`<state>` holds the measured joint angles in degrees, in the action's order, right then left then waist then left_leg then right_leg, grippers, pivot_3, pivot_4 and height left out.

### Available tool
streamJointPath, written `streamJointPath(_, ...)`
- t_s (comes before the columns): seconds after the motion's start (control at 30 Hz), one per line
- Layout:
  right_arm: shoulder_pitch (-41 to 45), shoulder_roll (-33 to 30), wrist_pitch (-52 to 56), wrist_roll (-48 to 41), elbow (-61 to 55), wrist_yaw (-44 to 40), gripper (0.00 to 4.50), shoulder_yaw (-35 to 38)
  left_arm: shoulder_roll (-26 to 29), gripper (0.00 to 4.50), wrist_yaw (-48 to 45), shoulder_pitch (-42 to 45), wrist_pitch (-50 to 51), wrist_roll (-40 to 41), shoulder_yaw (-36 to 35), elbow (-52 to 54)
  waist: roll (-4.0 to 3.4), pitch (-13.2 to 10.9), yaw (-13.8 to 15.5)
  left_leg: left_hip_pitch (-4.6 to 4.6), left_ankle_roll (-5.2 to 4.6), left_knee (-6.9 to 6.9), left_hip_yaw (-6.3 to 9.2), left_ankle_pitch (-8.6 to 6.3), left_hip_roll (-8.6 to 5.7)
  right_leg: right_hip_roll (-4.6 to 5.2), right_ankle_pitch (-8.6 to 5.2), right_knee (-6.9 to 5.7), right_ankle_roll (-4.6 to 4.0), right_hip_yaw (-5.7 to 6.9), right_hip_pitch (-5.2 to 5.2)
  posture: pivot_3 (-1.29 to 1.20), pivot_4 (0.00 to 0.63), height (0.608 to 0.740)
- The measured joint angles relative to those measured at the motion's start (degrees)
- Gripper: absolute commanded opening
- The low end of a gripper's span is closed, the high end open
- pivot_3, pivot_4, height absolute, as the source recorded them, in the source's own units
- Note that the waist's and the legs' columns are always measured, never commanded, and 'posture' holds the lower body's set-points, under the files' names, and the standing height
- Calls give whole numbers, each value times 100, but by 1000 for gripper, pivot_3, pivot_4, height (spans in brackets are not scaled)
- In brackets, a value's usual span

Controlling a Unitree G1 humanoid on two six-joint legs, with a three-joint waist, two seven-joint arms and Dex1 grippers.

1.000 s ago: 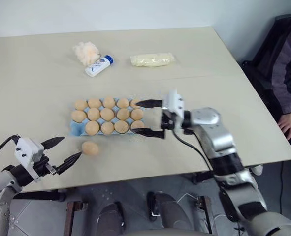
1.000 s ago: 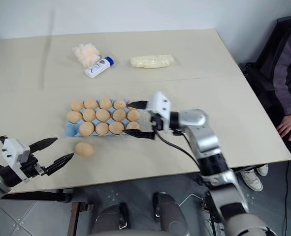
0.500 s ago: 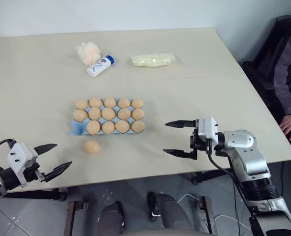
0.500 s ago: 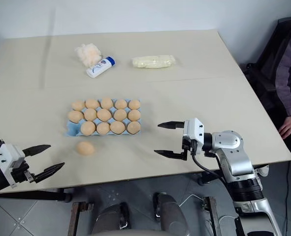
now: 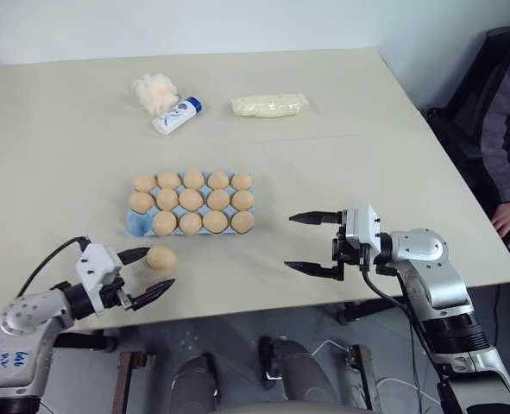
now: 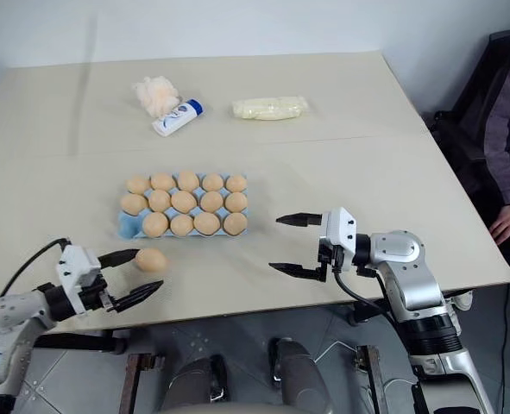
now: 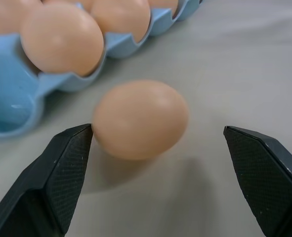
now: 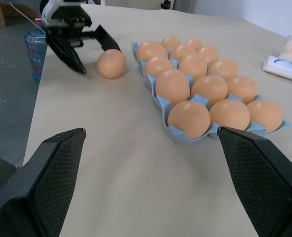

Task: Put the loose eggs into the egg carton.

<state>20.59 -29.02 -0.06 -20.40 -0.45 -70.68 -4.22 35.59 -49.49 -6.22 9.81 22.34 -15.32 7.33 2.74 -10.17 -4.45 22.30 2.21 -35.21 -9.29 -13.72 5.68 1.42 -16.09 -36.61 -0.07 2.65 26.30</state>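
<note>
One loose egg (image 5: 160, 258) lies on the table just in front of the egg carton (image 5: 135, 227), a light blue tray filled with several eggs. Its near-left corner cup is empty. My left gripper (image 5: 161, 266) is open and low over the table, one finger on each side of the loose egg. In the left wrist view the egg (image 7: 141, 118) sits close against one finger (image 7: 66, 163) and well apart from the other. My right gripper (image 5: 288, 241) hangs open to the right of the carton, holding nothing.
At the back of the table are a fluffy puff (image 5: 154, 89), a white tube with a blue cap (image 5: 174, 115) and a pale yellow packet (image 5: 267, 105). A person (image 5: 496, 112) sits at the right edge. The table's front edge runs just in front of both grippers.
My left gripper has swung right and forward, so its open fingers now straddle the loose egg. The right gripper pulled away from the carton a second ago and has since kept still.
</note>
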Motion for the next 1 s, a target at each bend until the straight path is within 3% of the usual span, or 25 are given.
streamJointPath(0.13,108,31,5,0,-53,35,4468,-48,-364,4500,304,372,-60,-141,308,-278,2,1,30,-12,2,-14,8,-2,-4,0,4,7,7,4,-28,0,150,740)
streamJointPath(0.23,109,31,23,0,-57,66,4500,-48,-398,3857,356,374,-318,-319,370,-385,2,1,14,-19,7,-13,11,-7,-1,1,4,10,7,5,-37,0,150,740)
streamJointPath(0.4,124,33,66,-3,-65,122,4500,-56,-295,2417,266,73,-567,-309,232,-393,1,1,-6,-20,3,-12,14,-5,3,0,4,10,6,8,-38,0,150,740)
streamJointPath(0.7,154,120,72,1,-63,156,4500,-244,-47,2357,293,17,-368,428,-732,-89,1,1,34,-23,6,-14,25,-7,1,6,3,15,6,16,-51,0,150,740)
streamJointPath(0.83,151,138,73,4,-75,192,4500,-276,-30,2357,448,662,-162,421,-626,-209,0,0,134,-23,6,-17,30,-6,0,4,4,19,8,20,-56,0,150,740)
streamJointPath(1.0,154,237,146,1,-169,289,4500,-341,127,2357,419,1698,-66,280,-384,-1099,1,1,141,-23,-4,-17,30,0,-1,2,5,19,9,23,-59,0,150,740)
